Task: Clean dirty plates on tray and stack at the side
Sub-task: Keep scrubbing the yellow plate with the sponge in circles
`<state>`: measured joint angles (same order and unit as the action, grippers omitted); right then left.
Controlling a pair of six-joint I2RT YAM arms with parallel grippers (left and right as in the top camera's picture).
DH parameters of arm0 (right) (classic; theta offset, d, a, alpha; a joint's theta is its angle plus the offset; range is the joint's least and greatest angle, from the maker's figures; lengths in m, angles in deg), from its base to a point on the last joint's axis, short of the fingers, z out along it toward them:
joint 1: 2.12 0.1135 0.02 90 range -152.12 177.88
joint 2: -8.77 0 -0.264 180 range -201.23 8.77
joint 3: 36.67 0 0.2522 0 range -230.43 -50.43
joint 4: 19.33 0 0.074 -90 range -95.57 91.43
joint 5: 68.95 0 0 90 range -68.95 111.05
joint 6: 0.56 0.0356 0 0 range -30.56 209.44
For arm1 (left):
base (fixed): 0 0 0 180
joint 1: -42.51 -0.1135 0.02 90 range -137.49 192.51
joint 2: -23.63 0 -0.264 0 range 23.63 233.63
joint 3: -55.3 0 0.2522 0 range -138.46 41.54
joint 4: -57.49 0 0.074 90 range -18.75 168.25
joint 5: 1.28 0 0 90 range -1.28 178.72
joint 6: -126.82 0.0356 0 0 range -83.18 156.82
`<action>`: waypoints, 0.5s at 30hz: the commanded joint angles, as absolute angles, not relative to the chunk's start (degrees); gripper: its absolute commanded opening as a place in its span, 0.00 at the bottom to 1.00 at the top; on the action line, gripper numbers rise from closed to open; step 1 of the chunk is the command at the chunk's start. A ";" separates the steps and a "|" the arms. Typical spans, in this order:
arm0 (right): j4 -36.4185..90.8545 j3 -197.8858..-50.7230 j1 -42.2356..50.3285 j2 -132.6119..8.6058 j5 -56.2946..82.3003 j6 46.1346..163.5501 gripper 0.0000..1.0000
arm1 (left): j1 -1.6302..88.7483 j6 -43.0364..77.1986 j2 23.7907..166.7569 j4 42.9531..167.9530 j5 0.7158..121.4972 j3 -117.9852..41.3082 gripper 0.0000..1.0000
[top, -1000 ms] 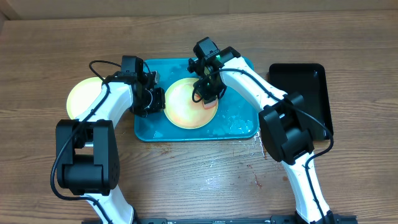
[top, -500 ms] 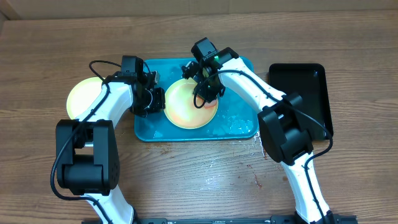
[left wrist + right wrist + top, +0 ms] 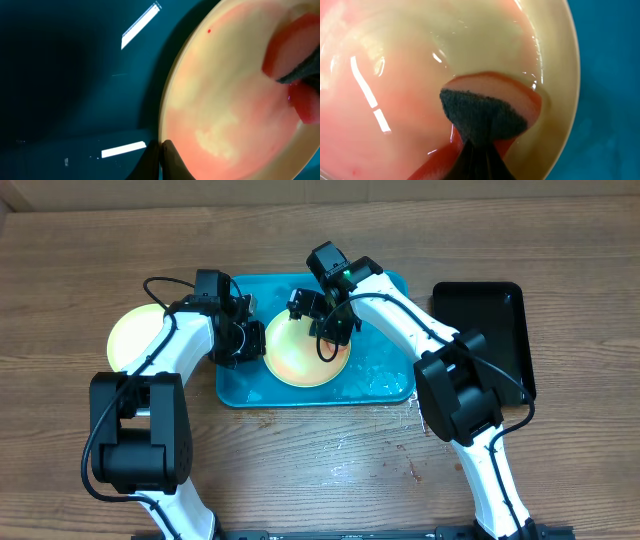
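Midway — one pale yellow round plastic plate (image 3: 128,338) sits clean-looking left of the turquoise rectangular plastic tray (image 3: 385,385); on the tray, left gripper (image 3: 260,343) pinches a sauce-pink plate (image 3: 295,365) by its rim, right gripper (image 3: 332,332) squeezes a red scouring sponge (image 3: 487,112) — scrubbing unfinished.

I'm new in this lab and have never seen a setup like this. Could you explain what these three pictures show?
This is a robot with two white arms at a wooden table, each ending in a two-finger gripper. The wide picture comes from a camera above the table. The two close-ups come from cameras on the wrists. On the table lie a blue tray, a black tray to its right and a yellow plate to its left. On the blue tray sits a smeared plate, red with sauce. The left gripper pinches that plate's rim, apparently to steady it. The right gripper holds a sponge pressed against the plate's wet inside.
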<state>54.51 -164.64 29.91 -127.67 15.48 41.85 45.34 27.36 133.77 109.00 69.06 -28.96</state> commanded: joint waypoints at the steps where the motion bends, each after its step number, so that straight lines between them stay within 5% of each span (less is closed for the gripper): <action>1: 55.71 -164.90 30.44 -127.63 15.83 34.99 0.04 | 44.66 27.63 131.85 108.92 69.26 -29.99 0.04; 15: 55.53 -164.95 30.44 -127.61 16.27 24.21 0.04 | 44.66 27.65 131.85 108.94 69.24 -29.99 0.04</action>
